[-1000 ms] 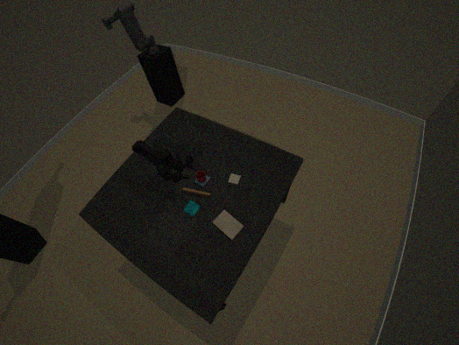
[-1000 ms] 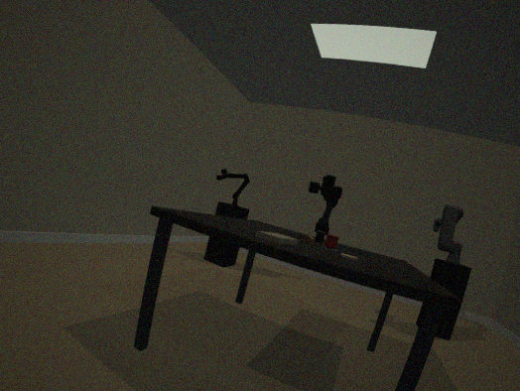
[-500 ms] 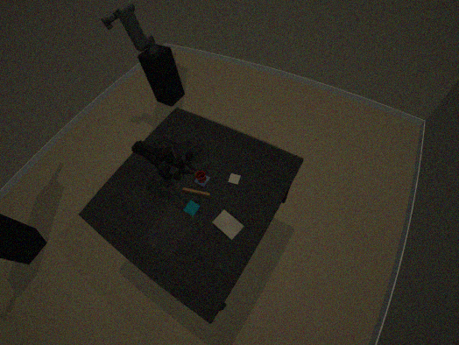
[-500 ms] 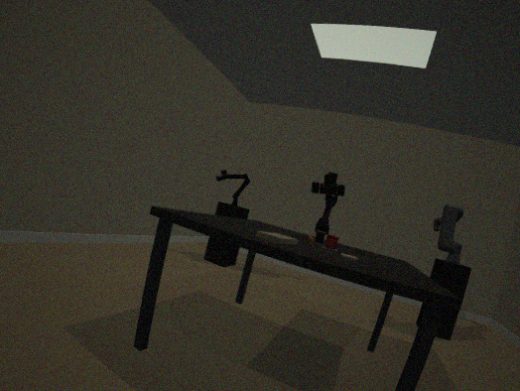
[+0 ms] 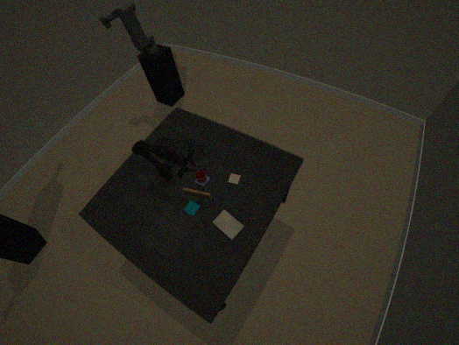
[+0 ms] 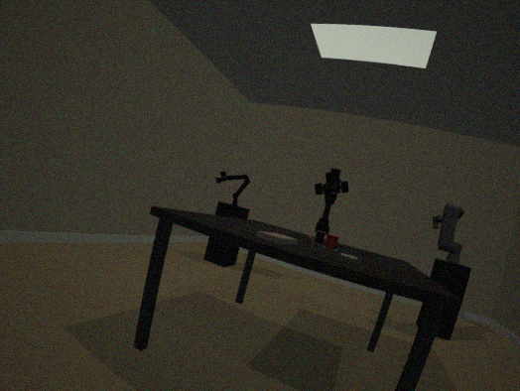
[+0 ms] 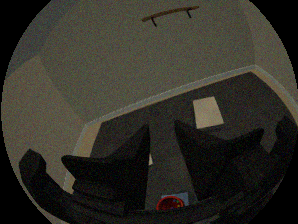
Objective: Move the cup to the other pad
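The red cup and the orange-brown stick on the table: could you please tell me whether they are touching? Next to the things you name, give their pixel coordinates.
Apart: the top view shows dark tabletop between the red cup [image 5: 201, 176] [image 6: 331, 241] [image 7: 170, 204] and the stick [image 5: 196, 192].

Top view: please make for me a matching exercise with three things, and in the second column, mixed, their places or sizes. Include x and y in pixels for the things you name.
1. Red round cup [image 5: 201, 176] [image 6: 331, 242] [image 7: 170, 198]
2. Thin orange stick [image 5: 196, 192] [image 6: 311, 240]
3. Cream rectangular sheet [image 5: 228, 224] [image 6: 277, 236] [image 7: 208, 113]

A. Largest of the flat pieces on the table
B. On the blue square pad [image 5: 204, 182] [image 7: 183, 196]
C. Between the blue pad and the teal square pad [image 5: 191, 207]

Pairs: 1-B, 2-C, 3-A
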Robot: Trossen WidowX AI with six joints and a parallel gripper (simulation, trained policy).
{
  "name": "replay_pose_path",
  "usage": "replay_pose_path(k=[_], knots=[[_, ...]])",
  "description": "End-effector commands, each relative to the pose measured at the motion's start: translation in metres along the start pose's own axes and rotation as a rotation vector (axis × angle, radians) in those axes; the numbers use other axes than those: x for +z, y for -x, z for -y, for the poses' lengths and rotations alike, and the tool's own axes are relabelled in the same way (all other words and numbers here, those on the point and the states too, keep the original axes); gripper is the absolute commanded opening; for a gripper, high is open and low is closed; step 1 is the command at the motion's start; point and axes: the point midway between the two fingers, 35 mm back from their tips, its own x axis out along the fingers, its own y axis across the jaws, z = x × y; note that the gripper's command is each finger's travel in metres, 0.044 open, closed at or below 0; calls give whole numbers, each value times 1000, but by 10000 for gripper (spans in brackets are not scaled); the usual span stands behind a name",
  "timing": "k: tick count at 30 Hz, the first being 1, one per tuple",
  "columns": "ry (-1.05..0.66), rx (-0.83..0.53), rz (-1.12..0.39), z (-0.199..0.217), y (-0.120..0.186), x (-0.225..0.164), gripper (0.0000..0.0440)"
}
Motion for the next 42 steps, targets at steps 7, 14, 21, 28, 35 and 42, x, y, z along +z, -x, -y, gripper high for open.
replay_pose_path(k=[7, 14, 21, 28, 35, 42], knots=[[-124, 4, -118, -13, -4, -4, 130], [-223, -11, -212, -22, -6, -9, 136], [-324, -40, -307, -31, -7, -16, 139], [-423, -84, -402, -38, -7, -25, 141], [-512, -144, -494, -44, -7, -35, 139], [-580, -219, -584, -47, -6, -47, 130]])
